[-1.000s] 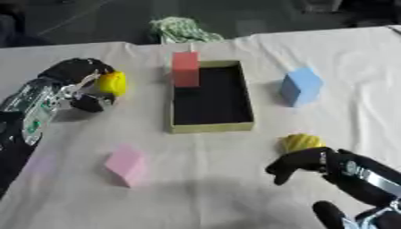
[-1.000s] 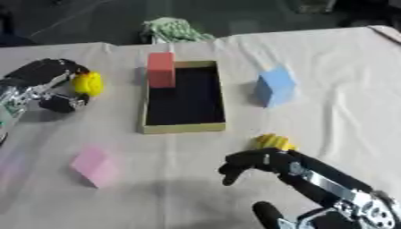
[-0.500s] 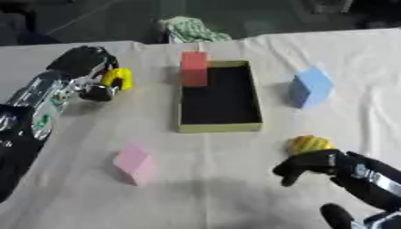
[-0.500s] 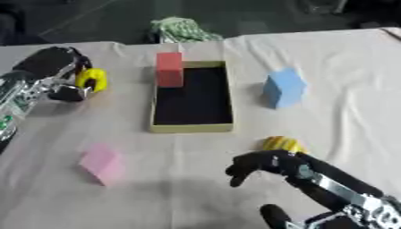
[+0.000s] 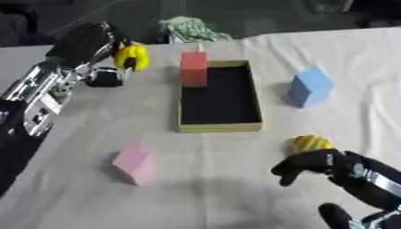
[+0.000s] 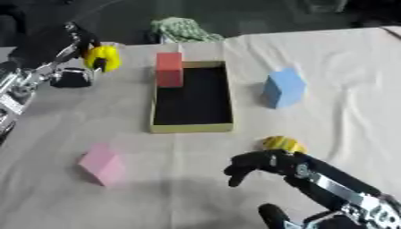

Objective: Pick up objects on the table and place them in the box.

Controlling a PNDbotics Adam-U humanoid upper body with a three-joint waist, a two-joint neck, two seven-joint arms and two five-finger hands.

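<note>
Left hand (image 5: pixel 94 42) holding the yellow object (image 5: pixel 131 57) above the table (image 5: pixel 219 179), left of the box (image 5: pixel 217 128).

I see my left hand raised at the far left, fingers curled round the yellow object, which sits clear of the cloth with a dark shadow (image 5: pixel 104 77) beneath it. The box is an open tray with a yellow-green rim and a black floor; a red block (image 5: pixel 194 68) stands upright at its far left corner, and I cannot tell whether it is inside or just against the rim. A blue block (image 5: pixel 309 87) stands to the right of the box, apart from it. A pink block (image 5: pixel 134 163) lies near left of the box. My right hand (image 6: pixel 262 165) hangs low at the near right, fingers bent downward and holding nothing, with a second yellow ridged object (image 6: pixel 283 144) just behind it. A green-and-white cloth bundle (image 5: pixel 191 30) lies at the far edge.
</note>
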